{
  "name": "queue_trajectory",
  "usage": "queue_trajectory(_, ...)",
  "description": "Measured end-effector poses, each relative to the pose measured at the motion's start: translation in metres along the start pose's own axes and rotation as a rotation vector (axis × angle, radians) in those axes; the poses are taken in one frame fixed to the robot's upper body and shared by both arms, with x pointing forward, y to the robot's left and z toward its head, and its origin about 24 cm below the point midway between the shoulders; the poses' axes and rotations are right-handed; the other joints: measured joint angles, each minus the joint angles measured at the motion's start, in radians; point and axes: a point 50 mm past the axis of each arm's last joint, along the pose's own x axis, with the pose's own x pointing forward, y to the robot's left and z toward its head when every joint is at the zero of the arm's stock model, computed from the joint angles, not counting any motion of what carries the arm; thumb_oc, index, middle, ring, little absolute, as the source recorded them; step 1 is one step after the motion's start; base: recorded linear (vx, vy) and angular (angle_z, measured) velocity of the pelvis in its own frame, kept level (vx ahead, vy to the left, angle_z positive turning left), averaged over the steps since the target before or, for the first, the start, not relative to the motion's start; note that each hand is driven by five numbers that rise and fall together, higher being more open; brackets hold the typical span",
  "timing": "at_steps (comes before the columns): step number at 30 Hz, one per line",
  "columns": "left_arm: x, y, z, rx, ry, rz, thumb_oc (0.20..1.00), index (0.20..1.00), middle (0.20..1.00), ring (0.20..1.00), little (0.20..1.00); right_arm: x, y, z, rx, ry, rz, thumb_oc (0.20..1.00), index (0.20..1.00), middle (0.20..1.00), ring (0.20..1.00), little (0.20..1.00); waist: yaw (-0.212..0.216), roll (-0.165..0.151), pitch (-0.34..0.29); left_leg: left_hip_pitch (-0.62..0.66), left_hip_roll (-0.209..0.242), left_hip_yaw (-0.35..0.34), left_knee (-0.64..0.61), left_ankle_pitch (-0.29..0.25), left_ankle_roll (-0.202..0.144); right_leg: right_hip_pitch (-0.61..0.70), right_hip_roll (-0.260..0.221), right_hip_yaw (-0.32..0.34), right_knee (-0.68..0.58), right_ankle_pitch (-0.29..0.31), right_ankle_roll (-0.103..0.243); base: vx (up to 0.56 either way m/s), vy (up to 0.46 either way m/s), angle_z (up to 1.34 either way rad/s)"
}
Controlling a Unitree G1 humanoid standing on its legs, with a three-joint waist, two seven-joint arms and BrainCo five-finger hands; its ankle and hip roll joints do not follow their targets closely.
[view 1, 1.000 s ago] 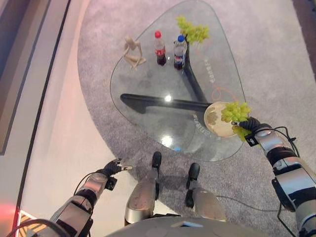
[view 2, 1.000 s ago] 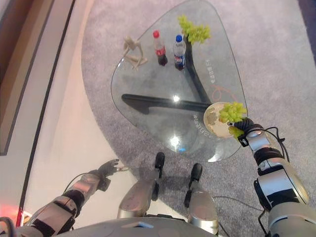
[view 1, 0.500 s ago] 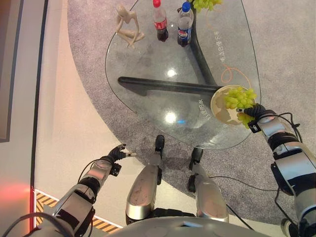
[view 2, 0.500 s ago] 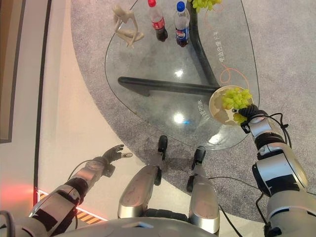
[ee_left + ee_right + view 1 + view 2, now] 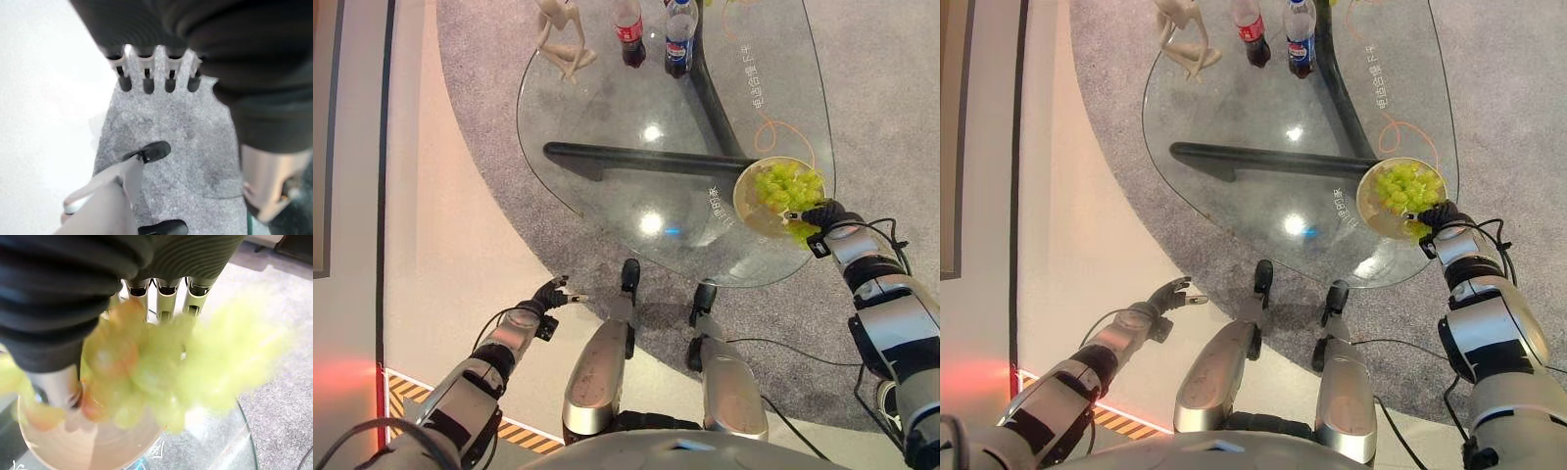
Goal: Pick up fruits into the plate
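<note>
Below, glass table [image 5: 607,108] on grey rug [image 5: 891,88].

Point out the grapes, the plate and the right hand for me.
green grapes [image 5: 785,185]: left eye view, middle of the bunch over the plate.
plate [image 5: 745,200]: left eye view, bare tan rim.
right hand [image 5: 823,212]: left eye view, dark cover at the plate's edge.

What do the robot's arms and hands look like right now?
Both arms are silver-grey segmented shells with dark joints. The left hand and right hand have dark ribbed covers over back and wrist, and silver fingers with dark tips.
</note>
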Motion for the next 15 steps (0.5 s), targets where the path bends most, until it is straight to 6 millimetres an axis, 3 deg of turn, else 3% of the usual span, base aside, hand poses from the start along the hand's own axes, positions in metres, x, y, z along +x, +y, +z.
queue_trajectory(15,0.0,0.0,0.0,-0.017,0.001,0.0,1.0,1.0,1.0,1.0,1.0,-0.001,0.004,0.013,0.014,-0.03,-0.045,1.0,1.0,1.0,1.0,1.0,0.003,0.0,0.0,0.004,0.0,-0.001,0.0,0.005,0.005,0.002,-0.007,-0.002,0.009,0.0,0.001,0.0,0.0,0.0)
